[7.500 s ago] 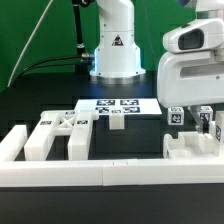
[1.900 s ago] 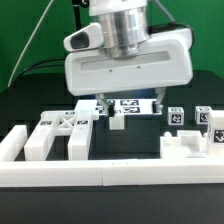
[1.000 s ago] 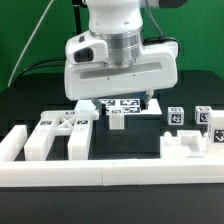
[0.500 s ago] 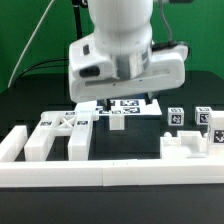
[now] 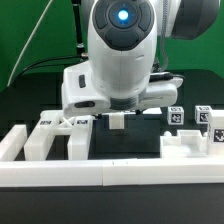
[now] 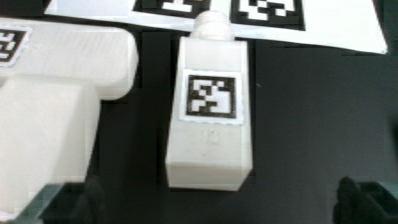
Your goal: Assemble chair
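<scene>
Lowered and tilted above small tagged block (image 6: pixel 214 110) since a second ago. Lying flat on table (image 6: pixel 302 120), just beside bigger white panel (image 6: pixel 63 100). Flanked at one end by wide-spread gripper (image 6: pixel 210 205), nothing held. Probably lining up a grasp.

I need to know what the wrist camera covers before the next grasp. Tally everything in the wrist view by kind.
White chair pieces: 2, the narrow tagged piece and the wide piece beside it
Marker board: 1
Gripper fingertips: 2
Total: 5
</scene>
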